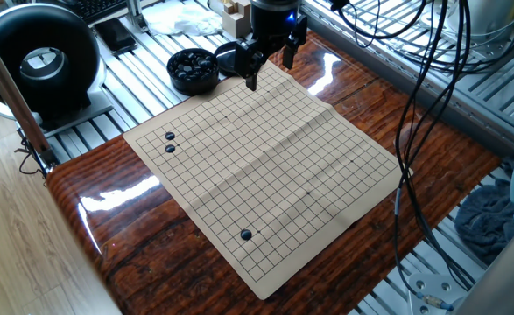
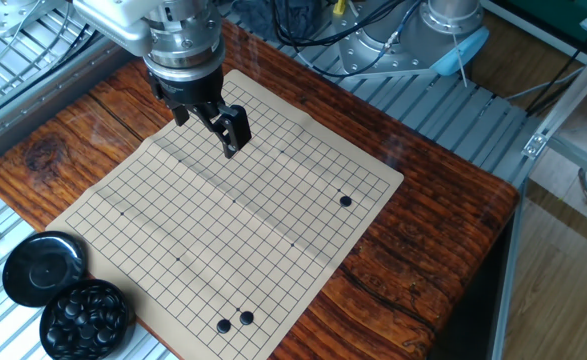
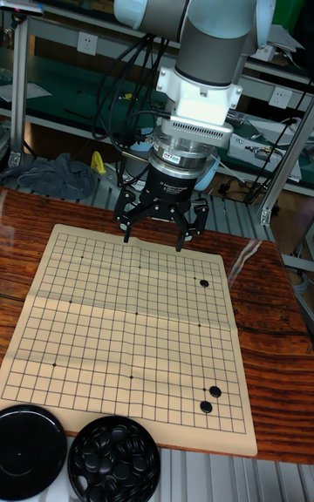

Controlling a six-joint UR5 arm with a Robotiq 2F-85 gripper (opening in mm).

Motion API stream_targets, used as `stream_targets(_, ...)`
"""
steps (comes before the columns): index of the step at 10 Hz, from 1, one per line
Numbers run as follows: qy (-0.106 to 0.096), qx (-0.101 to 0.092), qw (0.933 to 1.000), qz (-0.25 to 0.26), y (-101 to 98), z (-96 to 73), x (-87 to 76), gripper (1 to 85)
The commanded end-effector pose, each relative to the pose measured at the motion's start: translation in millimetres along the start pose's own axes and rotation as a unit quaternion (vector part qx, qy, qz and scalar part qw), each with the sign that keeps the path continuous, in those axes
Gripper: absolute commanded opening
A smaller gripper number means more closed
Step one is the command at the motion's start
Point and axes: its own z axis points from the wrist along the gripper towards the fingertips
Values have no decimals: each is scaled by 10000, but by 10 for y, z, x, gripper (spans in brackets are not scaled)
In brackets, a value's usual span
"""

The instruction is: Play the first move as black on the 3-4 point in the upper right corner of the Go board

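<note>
black two-finger pincer hangs open, empty, over the tan gridded board: a round black stone already sits upper right.

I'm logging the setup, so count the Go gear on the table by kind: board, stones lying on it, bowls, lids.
Board: 1
Stones on it: 3
Bowl: 1
Lid: 1
Total: 6
</note>
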Motion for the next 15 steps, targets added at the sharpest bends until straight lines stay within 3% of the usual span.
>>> stream_targets(1, 94, -548, 9978, -360, 305, -16, 60, 13)
stream_targets(9, 58, -501, 9981, -366, 288, -8, 41, 13)
stream_targets(12, 36, -22, 9996, 281, 120, -18, -19, 13)
stream_targets(13, 61, -98, 9991, 411, 187, -13, -13, 13)
stream_targets(15, -11, -469, 9970, 611, 449, -54, -90, 13)
